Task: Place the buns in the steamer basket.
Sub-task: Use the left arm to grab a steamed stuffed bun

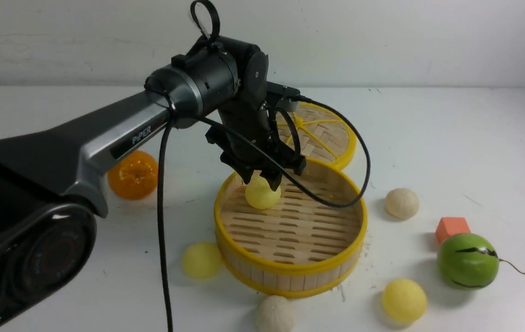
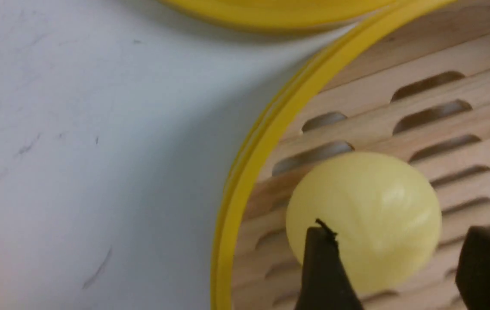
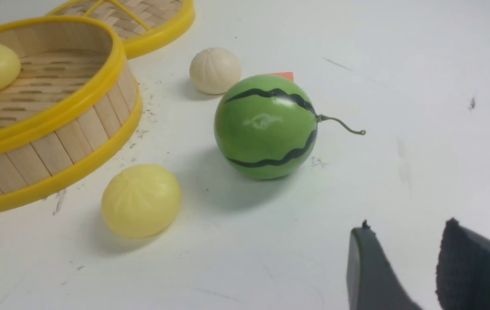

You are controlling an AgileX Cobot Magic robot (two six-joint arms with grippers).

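The steamer basket [image 1: 290, 269] stands mid-table. One pale yellow bun [image 1: 262, 193] lies on its slotted floor near the far left wall. My left gripper [image 1: 262, 179] hovers right over this bun [image 2: 363, 215], open; one finger overlaps it and the other stands apart from it. Two more yellow buns [image 1: 201, 259] [image 1: 404, 299] and two off-white pleated buns [image 1: 402, 203] [image 1: 274, 313] lie on the table around the basket. My right gripper [image 3: 406, 226] is open and empty above bare table; it does not show in the front view.
The flat woven lid [image 1: 331, 133] lies behind the basket. An orange [image 1: 133, 174] sits to the left. A green striped melon ball [image 1: 467, 260] and an orange-red cube [image 1: 452, 228] sit at the right. The left arm's cable hangs over the basket.
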